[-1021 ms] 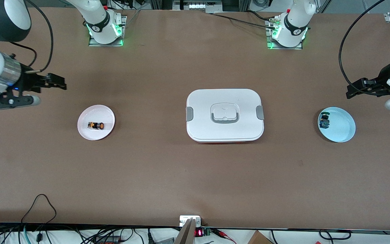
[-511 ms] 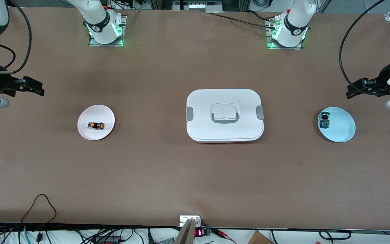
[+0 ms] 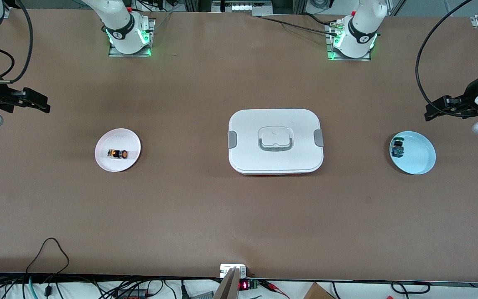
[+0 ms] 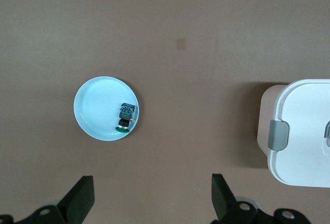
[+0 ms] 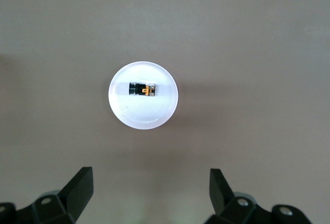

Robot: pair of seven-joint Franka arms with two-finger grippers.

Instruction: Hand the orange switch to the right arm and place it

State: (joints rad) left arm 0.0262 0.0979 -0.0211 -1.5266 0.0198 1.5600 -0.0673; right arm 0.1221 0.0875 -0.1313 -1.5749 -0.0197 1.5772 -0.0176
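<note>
The orange switch (image 3: pixel 118 154) lies on its side on a pale pink plate (image 3: pixel 108 164) toward the right arm's end of the table. It has a black body and an orange cap. In the right wrist view the switch (image 5: pixel 143 89) and its plate (image 5: pixel 145 116) sit well clear of the right gripper (image 5: pixel 151 182). That gripper is open and empty. The right gripper (image 3: pixel 40 104) hangs over bare table, closer to the table's end than the plate. The left gripper (image 3: pixel 430 113) waits, open and empty, over the table beside a blue plate (image 3: pixel 420 161).
A white lidded box (image 3: pixel 275 141) with grey clips stands in the middle of the table. The blue plate (image 4: pixel 95 105) holds a small switch (image 4: pixel 125 116) with a green cap and a blue body, which shows in the front view too (image 3: pixel 397 148). Cables trail along the table's near edge.
The right arm has drawn back toward its own end of the table, away from the pink plate. The left arm and both switches have not moved.
</note>
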